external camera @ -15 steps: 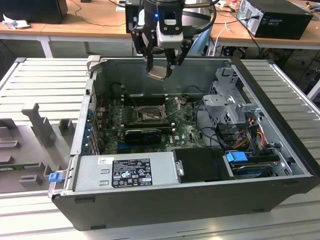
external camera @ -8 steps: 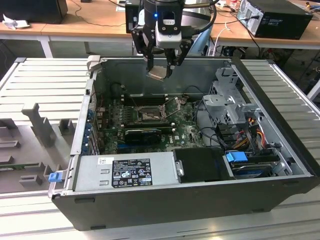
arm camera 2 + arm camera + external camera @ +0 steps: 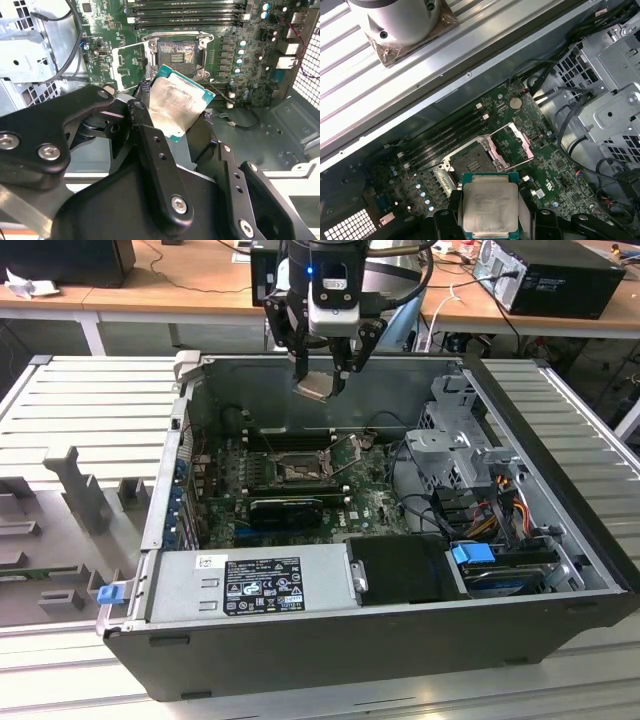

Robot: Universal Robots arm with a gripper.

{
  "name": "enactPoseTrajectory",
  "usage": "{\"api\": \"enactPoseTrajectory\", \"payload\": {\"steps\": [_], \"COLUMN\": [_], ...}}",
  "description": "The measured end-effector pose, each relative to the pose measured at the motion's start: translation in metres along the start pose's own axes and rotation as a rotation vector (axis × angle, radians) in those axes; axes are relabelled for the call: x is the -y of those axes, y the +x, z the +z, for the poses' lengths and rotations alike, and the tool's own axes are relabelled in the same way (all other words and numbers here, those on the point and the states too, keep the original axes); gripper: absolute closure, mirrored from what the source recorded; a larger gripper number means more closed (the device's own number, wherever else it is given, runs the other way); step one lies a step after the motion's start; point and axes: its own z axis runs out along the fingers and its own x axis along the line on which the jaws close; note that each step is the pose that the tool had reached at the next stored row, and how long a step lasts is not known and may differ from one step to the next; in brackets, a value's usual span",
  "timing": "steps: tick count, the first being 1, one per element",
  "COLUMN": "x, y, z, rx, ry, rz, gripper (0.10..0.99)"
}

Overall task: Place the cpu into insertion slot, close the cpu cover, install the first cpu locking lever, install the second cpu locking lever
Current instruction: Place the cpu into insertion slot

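Observation:
My gripper hangs over the back of the open computer case, shut on the cpu, a small square chip with a pale metal top. In the second wrist view the cpu sits tilted between the black fingers, well above the motherboard. The insertion slot lies below, dark and bare inside its silvery rim. The cpu cover is swung open beside the slot.
Long black memory slots run along one side of the socket, and a black graphics card lies on the other. A power supply fills the case front. A metal drive cage with cables stands at the exterior view's right.

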Motion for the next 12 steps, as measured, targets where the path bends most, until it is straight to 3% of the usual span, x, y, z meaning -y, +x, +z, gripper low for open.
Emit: {"api": "enactPoseTrajectory", "payload": {"steps": [12], "x": [0.0], "y": [0.0], "z": [0.0], "rx": [0.0041], "ry": [-0.001], "rz": [0.046], "gripper": [0.553]}}
